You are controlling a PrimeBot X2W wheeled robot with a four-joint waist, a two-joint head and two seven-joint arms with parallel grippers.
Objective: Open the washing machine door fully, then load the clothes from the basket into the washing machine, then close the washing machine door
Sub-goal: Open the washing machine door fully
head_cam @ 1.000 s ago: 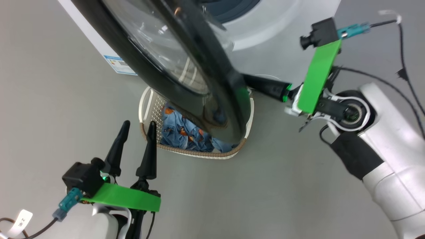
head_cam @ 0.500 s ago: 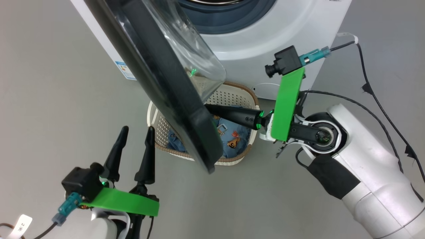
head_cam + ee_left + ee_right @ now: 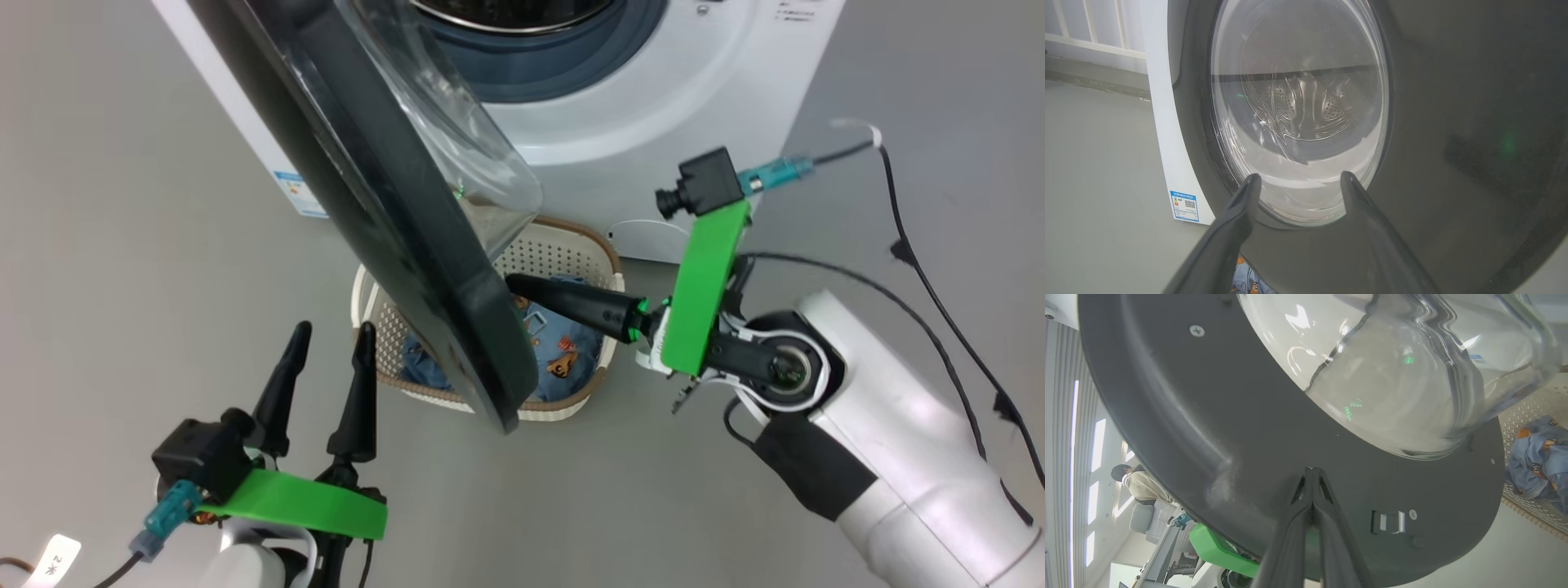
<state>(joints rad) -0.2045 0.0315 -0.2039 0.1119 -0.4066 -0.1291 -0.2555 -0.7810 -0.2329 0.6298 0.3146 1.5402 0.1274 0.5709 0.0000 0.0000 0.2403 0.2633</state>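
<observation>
Spotter: Door swing first. Over the last second the washing machine door (image 3: 384,220) has gone wider, from lying across the basket to nearly edge-on, running from upper left to centre of the head view. The head camera shifted too, so not all of that change is the door.

Scribe: What is driving it?

Spotter: The right gripper (image 3: 513,282), fingers pressed together with nothing between them. In the right wrist view its tip sits at the dark inner rim just below the glass bowl (image 3: 1392,375). My reading is that it pushes from the inside with a closed point because there is nothing on that face to grab.

Scribe: And the left gripper (image 3: 335,328)?

Spotter: At lower left, fingers spread wide and empty. It is on the door's outer side and clear of it. It looks parked out of the swing, ready for the clothes.

Scribe: Where is the load?

Spotter: The basket (image 3: 589,238) is on the floor at centre, right in front of the washing machine (image 3: 653,106), with the blue clothes (image 3: 563,367) inside it. Nothing is loaded yet. The door is open but probably not fully.

Scribe: Any blind spots?

Spotter: The door edge covers the basket's left half and the right fingertips in the head view. I can't confirm real contact with the rim. The hinge and the top of the drum are cut off at the upper edge. A seated person (image 3: 1137,484), small at left in the right wrist view, is too small to make out.
</observation>
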